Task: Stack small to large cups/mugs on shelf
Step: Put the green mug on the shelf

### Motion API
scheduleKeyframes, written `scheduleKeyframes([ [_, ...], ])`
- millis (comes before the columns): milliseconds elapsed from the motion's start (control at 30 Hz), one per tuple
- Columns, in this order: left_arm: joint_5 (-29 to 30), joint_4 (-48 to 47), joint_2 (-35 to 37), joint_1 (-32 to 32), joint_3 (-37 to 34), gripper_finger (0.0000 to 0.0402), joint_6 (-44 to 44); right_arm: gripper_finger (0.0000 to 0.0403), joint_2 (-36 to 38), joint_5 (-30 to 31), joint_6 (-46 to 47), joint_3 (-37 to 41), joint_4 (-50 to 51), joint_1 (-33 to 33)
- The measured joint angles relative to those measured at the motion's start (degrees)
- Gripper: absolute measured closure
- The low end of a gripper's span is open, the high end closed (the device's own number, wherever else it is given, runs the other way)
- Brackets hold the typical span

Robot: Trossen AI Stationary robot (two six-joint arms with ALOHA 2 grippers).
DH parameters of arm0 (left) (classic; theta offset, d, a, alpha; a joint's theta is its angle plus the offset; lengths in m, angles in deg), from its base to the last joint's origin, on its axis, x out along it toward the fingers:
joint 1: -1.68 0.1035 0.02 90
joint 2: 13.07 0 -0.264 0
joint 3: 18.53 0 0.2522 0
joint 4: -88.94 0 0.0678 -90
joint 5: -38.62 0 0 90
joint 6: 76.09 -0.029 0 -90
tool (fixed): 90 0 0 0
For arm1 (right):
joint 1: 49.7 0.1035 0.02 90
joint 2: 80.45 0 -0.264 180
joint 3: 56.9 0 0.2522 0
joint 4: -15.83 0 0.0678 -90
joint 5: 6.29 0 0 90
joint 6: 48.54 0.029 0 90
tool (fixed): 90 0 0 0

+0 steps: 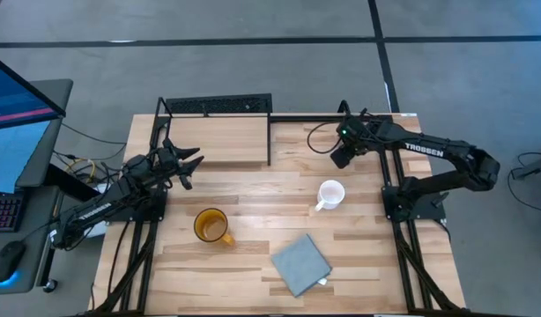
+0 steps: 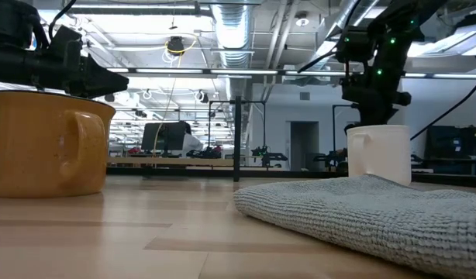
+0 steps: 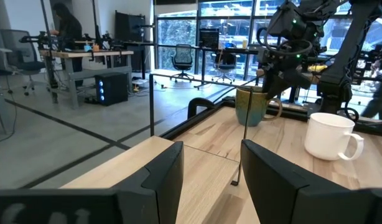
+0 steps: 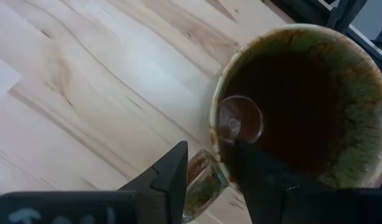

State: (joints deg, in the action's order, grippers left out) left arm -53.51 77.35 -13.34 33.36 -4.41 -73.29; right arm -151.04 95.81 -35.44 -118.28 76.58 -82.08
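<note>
Olive-brown mug (image 4: 303, 106) straddled at rim by open right gripper (image 4: 209, 168) fingers, not yet gripped, right of the shelf (image 1: 219, 141); left gripper (image 3: 209, 180) fingers released, empty; planned thin rim hold judged prone to slipping or tilting.

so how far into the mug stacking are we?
Early. Nothing is on the shelf yet, and no mugs are stacked. Not yet in hand: the right pincer straddles the rim of the olive-brown mug, one finger inside, one outside by the handle. Left to do: the white mug and yellow mug sit loose on the table; the left pincer waits open by the shelf.
</note>
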Motion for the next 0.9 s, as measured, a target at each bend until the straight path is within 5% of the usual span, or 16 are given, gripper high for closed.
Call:
scheduleKeyframes([
  [900,0.01,0.00,0.00,0.00,0.00,0.0250,-0.01,0.0337,0.00,0.00,-4.52,0.02,-1.24,-0.02],
])
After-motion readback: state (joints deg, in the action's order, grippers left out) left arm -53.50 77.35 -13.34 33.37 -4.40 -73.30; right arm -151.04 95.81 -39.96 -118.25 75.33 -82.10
